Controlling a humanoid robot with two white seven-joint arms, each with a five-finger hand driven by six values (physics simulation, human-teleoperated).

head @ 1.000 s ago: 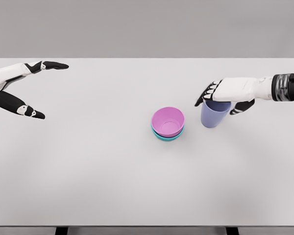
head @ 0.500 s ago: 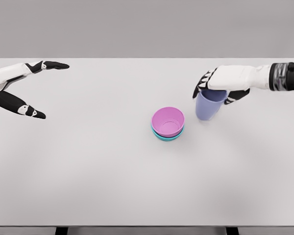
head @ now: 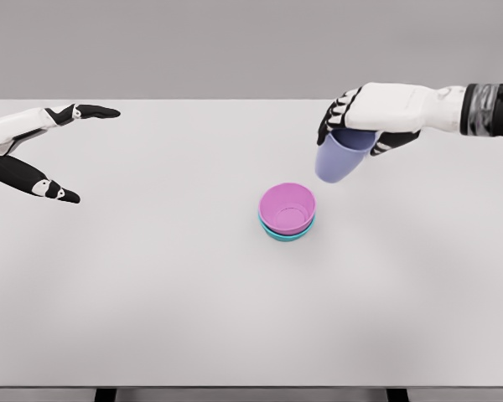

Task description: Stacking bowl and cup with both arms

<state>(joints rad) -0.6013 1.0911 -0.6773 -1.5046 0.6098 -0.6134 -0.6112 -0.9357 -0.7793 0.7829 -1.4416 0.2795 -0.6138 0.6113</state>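
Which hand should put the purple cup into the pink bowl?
The right hand. It already grips the purple cup by its rim, lifted and tilted just up and right of the pink bowl. The left hand is open and empty, far off at the table's left edge.

Lavender cup (head: pixel 339 161), pink bowl (head: pixel 287 207) on teal bowl (head: pixel 277 235), pale grey table (head: pixel 193 276).

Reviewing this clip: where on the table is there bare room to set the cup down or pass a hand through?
The white table is bare across its whole near half, and between the open left hand and the pink bowl, which is nested in the teal bowl. Busiest is right of centre, where the right hand holds the purple cup near the bowls.
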